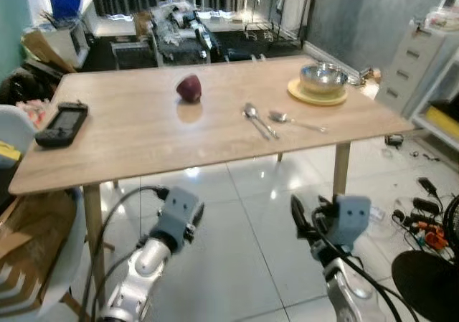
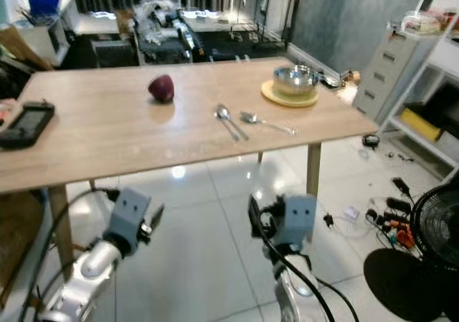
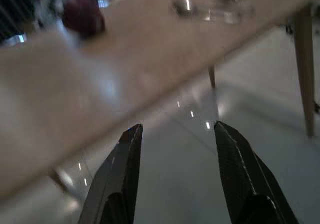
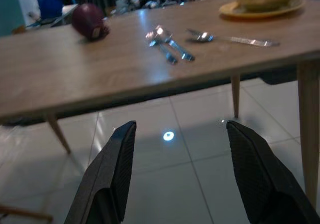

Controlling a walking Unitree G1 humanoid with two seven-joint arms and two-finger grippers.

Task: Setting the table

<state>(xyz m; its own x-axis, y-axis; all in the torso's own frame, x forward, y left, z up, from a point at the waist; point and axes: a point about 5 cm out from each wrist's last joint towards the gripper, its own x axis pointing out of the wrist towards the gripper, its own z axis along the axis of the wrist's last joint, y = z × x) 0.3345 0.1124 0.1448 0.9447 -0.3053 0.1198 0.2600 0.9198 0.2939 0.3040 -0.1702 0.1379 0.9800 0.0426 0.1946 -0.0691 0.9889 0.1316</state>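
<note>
**Table barely begun, both tools empty**

From where I stand, little of the setting looks done. On the worktop (image 1: pixel 143 143) a steel bowl (image 1: pixel 323 77) sits on a yellow plate (image 1: pixel 316 95) near the far right corner, which could pass for one place laid. The cutlery is not yet beside it: two spoons (image 1: pixel 257 120) lie close together, angled, near the middle of the front half, and a third spoon (image 1: pixel 295 122) lies just to their right, between them and the plate but apart from both. A dark red, round thing, perhaps an onion (image 1: pixel 189 88), rests alone toward the middle, and a black handheld device (image 1: pixel 63 123) lies at the left edge. I judge the spoons still need to go next to the plate, and the onion and device probably want clearing.

The left tool (image 3: pixel 175 134) hangs below the front edge of the worktop, over the tiled floor (image 1: pixel 237 250), its two fingers well apart with nothing between them and touching nothing. The right tool (image 4: pixel 177 129) is likewise low in front of the worktop, fingers spread wide, empty, pointed up toward the spoons and the plate beyond. Neither has reached the worktop yet.
</note>
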